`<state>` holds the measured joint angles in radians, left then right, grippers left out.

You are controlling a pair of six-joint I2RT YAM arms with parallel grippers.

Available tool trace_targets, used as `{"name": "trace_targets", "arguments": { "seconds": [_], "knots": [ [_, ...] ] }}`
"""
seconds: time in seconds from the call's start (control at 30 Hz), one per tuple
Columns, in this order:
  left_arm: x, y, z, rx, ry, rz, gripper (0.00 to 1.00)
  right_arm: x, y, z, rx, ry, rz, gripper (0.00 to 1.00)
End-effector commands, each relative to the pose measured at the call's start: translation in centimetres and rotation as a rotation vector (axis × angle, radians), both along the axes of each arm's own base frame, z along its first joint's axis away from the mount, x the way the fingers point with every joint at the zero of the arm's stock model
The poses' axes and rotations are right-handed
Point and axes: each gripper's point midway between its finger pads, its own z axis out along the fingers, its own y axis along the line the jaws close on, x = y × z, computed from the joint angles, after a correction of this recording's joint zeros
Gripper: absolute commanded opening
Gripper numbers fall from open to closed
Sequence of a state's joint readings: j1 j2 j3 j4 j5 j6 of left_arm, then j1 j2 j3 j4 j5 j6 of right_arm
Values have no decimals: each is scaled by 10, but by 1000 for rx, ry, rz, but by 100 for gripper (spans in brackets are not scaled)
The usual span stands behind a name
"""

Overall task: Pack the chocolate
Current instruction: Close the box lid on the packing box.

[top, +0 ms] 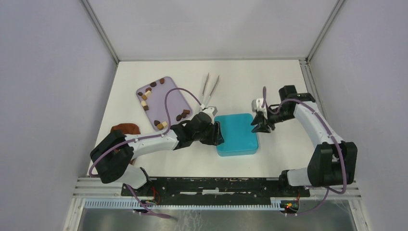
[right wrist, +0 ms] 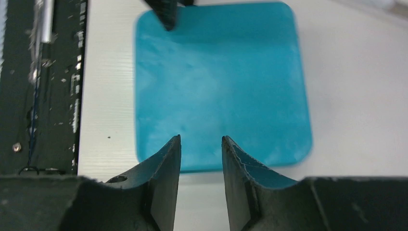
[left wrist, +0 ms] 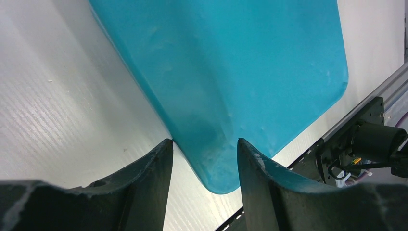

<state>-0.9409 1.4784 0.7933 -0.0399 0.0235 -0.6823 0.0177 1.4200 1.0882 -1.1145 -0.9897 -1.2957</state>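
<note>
Top external view: the chocolate [top: 183, 115] lies in small scattered pieces on the lilac tray [top: 156, 103] at the back left of the counter [top: 269, 77]. The teal box [top: 238, 137] sits mid-counter. The left gripper [top: 217, 133] straddles the box's left edge with its fingers parted; I cannot tell whether they pinch it. The right gripper [top: 260, 127] is at the box's right edge, fingers released and holding nothing.
</note>
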Motion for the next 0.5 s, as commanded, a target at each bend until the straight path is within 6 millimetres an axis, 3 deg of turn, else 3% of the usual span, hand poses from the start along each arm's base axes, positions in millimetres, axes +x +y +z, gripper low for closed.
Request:
{"name": "trace_targets", "arguments": {
  "seconds": [0.0, 0.17, 0.27, 0.47],
  "knots": [
    [13, -7, 15, -9, -60, -13, 58, -62, 33, 3, 16, -289, 416, 42],
    [12, -13, 16, -18, -48, -34, 58, -85, 57, -5, 1, -400, 542, 34],
    [12, -17, 15, -25, -39, -41, 58, -91, 64, -21, -56, -406, 546, 27],
    [14, -21, 15, -23, -33, -46, 57, -102, 78, -55, -170, -413, 564, 23]
  ]
}}
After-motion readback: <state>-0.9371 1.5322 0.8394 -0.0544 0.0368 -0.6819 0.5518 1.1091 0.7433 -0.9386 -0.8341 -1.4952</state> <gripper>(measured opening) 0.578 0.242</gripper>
